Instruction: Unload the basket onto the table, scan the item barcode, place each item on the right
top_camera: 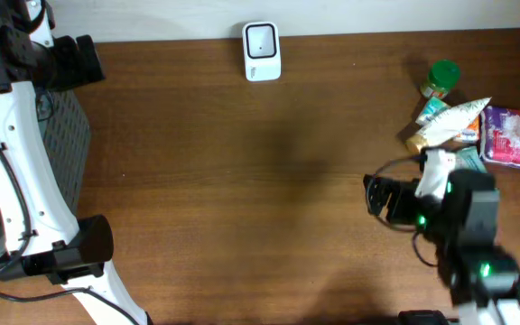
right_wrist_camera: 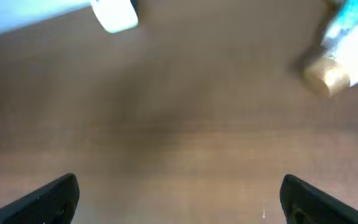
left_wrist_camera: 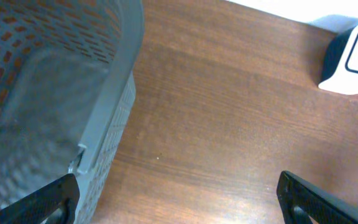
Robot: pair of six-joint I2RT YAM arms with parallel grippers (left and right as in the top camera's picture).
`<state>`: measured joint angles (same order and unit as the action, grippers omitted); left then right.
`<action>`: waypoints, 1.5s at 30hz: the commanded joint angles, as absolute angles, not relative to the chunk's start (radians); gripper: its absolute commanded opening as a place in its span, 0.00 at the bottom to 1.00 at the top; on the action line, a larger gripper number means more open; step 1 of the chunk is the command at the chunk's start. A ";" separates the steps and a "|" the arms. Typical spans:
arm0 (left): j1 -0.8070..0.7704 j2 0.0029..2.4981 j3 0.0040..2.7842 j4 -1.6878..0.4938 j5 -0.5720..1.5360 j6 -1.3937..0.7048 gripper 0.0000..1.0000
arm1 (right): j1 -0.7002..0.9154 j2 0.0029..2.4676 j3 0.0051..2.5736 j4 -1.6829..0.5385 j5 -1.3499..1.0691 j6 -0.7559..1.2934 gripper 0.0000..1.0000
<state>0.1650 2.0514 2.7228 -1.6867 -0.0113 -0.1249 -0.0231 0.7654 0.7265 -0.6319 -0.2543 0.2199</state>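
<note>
The white barcode scanner [top_camera: 262,51] stands at the table's far edge, and shows in the left wrist view's upper right corner [left_wrist_camera: 352,57] and blurred in the right wrist view [right_wrist_camera: 115,15]. The items lie in a heap at the right: a green-lidded jar [top_camera: 441,78], a white pouch [top_camera: 457,118] and a pink packet [top_camera: 513,136]. A tan-capped tube [right_wrist_camera: 325,77] from the heap shows in the right wrist view. My right gripper [top_camera: 374,196] [right_wrist_camera: 179,202] hangs open and empty just left of the heap. My left gripper [top_camera: 91,61] [left_wrist_camera: 179,199] is open and empty at the far left.
A grey perforated basket [top_camera: 63,135] [left_wrist_camera: 55,99] sits at the left edge, right beside my left gripper's finger [left_wrist_camera: 45,202]. Bare brown tabletop [top_camera: 260,181] stretches between the basket, the scanner and the heap.
</note>
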 commanded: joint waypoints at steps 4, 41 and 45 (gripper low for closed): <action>0.167 2.036 2.730 -1.688 -0.004 -0.130 0.99 | -0.013 0.481 0.453 -0.484 -0.247 0.209 0.99; 0.167 2.036 2.730 -1.688 -0.004 -0.131 0.99 | -0.013 0.003 0.006 -0.055 -0.277 -0.048 0.99; 0.167 2.036 2.730 -1.688 -0.004 -0.131 0.99 | -0.013 0.003 0.006 -0.064 -0.227 0.006 0.99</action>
